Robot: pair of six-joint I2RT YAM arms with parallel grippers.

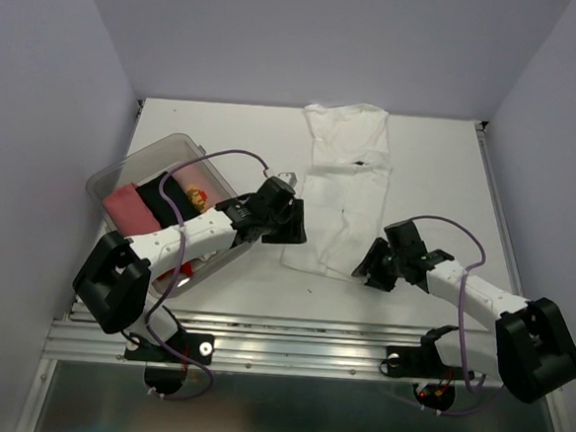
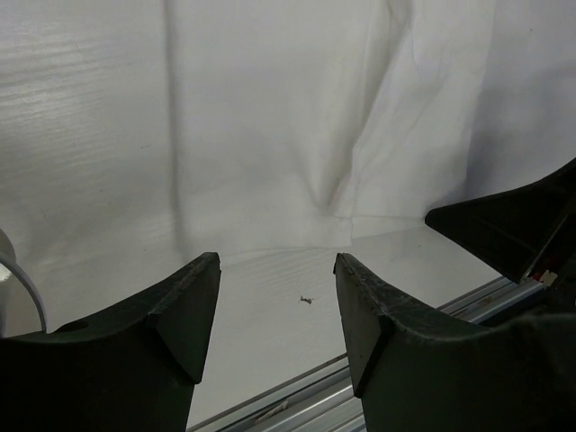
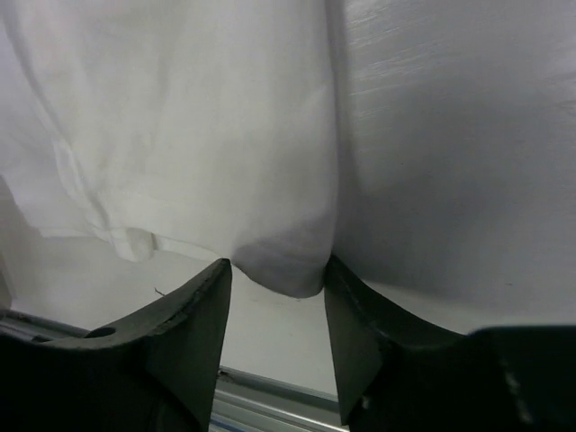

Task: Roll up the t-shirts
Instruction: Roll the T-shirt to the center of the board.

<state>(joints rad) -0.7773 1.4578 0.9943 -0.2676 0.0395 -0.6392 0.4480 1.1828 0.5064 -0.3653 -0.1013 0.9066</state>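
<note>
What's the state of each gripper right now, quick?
Left gripper: open, holding nothing.
Right gripper: open, a corner of the white t-shirt lying between its jaws, not pinched.

Robot lab cell: white table [image 1: 447, 198] boxed w/ plain walls [image 1: 320, 40], alu rail [image 1: 288, 352] at front.

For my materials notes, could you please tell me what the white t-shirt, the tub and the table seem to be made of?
White t-shirt: thin, soft, matte cloth, probably cotton; it creases and drapes.
Tub: clear, glossy plastic; see-through walls.
Table: white matte board, perhaps laminate or painted wood; faint grain lines show.
</note>
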